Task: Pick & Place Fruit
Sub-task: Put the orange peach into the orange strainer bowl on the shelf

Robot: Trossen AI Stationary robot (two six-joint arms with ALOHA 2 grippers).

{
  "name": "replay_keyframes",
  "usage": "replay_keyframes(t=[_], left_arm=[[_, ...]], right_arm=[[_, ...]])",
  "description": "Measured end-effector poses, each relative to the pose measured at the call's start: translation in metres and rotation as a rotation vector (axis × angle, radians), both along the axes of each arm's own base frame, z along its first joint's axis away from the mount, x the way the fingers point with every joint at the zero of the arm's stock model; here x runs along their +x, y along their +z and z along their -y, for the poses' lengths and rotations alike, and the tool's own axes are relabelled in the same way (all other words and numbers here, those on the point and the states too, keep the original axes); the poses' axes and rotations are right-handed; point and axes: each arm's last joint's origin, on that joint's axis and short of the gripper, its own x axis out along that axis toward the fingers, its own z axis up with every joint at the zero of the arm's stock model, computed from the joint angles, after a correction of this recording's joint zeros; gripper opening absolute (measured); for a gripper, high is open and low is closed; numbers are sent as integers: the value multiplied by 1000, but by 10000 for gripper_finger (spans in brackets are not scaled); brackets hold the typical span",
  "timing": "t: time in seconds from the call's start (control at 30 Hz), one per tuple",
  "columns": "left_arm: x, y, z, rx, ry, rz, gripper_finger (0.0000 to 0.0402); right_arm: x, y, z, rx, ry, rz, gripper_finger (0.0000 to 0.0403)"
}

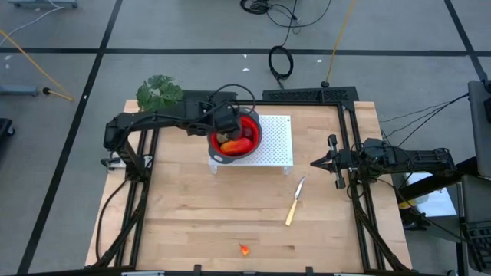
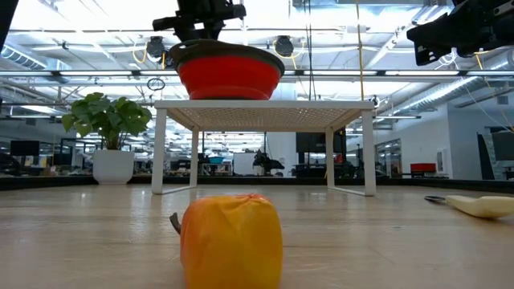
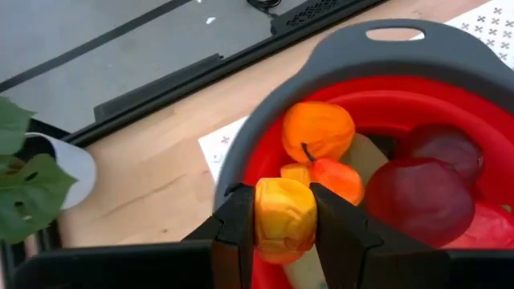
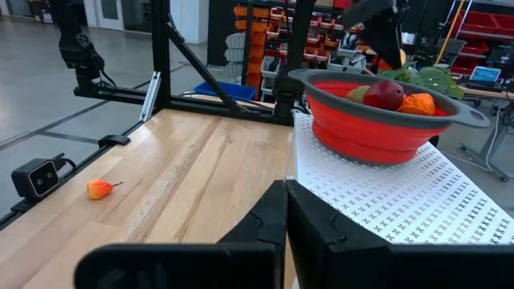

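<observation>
My left gripper is shut on a small yellow-orange fruit and hangs over the left inner side of the red, grey-rimmed bowl. The bowl stands on a white perforated stand. It holds orange fruits, dark red round fruits and an elongated red-orange piece. One more small orange fruit lies on the table by the near edge. My right gripper waits at the table's right, shut on nothing. My left gripper pinches the small yellow-orange fruit by two opposite sides between its two fingers. The fingers come slanting down from the table's left. The fruit is lifted clear, just inside the bowl's rim, above the other fruit.
A slim pale-handled knife lies on the wood right of centre. A potted plant stands at the far left corner. Black frame rails run along the table's sides.
</observation>
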Motion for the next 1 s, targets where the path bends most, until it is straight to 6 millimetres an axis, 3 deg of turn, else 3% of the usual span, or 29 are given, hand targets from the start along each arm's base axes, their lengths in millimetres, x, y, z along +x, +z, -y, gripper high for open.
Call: replay_keyframes(t=[0.4, 0.73, 0.87, 1.0], left_arm=[[10, -30, -1, -30, -8, 18, 97], [10, -33, -2, -29, -31, 1, 99], [10, -33, -3, -22, -61, -18, 120], [11, -32, -4, -17, -65, -15, 166]], right_arm=[[0, 0, 0, 0, 0, 0, 0], [0, 0, 0, 0, 0, 0, 0], [0, 0, 0, 0, 0, 0, 0], [0, 0, 0, 43, -3, 0, 4]])
